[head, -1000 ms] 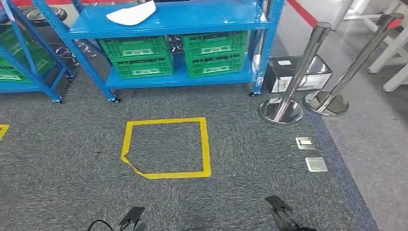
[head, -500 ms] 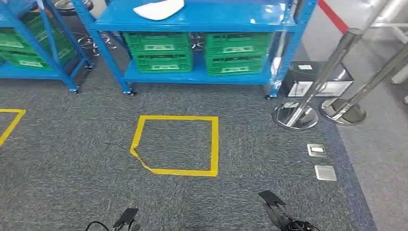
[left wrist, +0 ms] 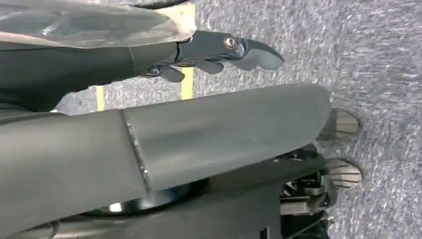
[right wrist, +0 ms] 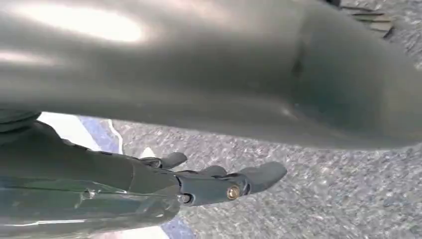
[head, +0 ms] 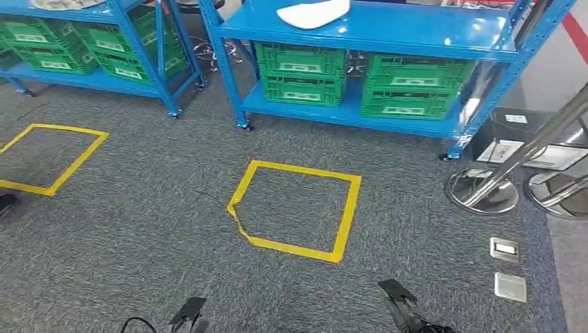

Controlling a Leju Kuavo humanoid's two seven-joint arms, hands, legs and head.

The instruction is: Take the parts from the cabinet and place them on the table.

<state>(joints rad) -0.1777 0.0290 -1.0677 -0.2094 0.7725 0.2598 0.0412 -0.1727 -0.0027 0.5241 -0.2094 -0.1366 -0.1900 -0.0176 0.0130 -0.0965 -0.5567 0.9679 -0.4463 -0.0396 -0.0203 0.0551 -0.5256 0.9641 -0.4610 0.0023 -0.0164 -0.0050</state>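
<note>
white, thin-looking part (head: pixel 313 13) lying flat on blue cabinet (head: pixel 388 31) top shelf: probably light and stiff, best pinched at an edge. left hand (left wrist: pixel 219 50) and right hand (right wrist: pixel 214 184) hanging empty, fingers loosely apart.

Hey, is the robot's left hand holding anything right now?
No, empty. The left robot hand hangs over the grey carpet, fingers extended, nothing between them.

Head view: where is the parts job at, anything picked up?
Neither hand holds a part: the left hand and right hand hang empty over grey carpet. A white part lies on the blue cabinet shelf, above green crates. That fits either heading for a pickup or coming back after a delivery. The yellow floor square lies ahead.
</note>
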